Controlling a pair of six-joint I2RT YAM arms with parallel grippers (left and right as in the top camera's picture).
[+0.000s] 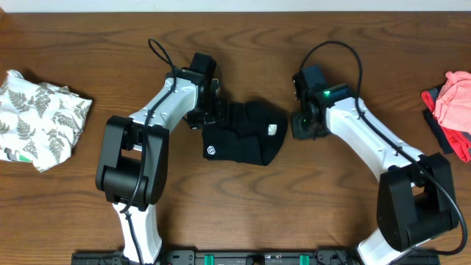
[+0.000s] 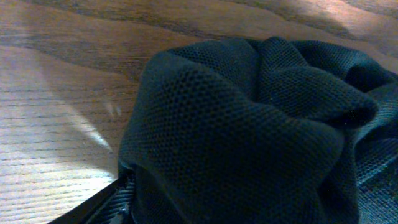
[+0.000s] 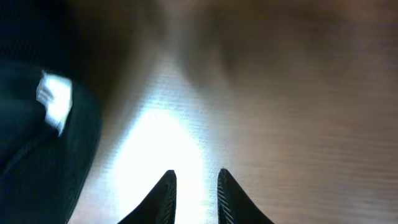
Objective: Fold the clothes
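Observation:
A black mesh garment (image 1: 246, 136) lies bunched in the middle of the table, with a small white logo (image 1: 213, 152) and a white label (image 1: 272, 129). My left gripper (image 1: 210, 114) is pressed into its left edge. In the left wrist view the black fabric (image 2: 249, 124) fills the space over the jaws. Only one finger (image 2: 115, 202) shows, set wide to the left, and the cloth looks loose rather than pinched. My right gripper (image 3: 194, 180) hovers over bare wood just right of the garment (image 3: 37, 155), fingers a narrow gap apart with nothing between them.
A white fern-print cloth (image 1: 40, 118) lies crumpled at the far left. A pink piece (image 1: 455, 99) and a black one with red trim (image 1: 436, 121) sit at the right edge. Both arm bases stand at the table's front edge.

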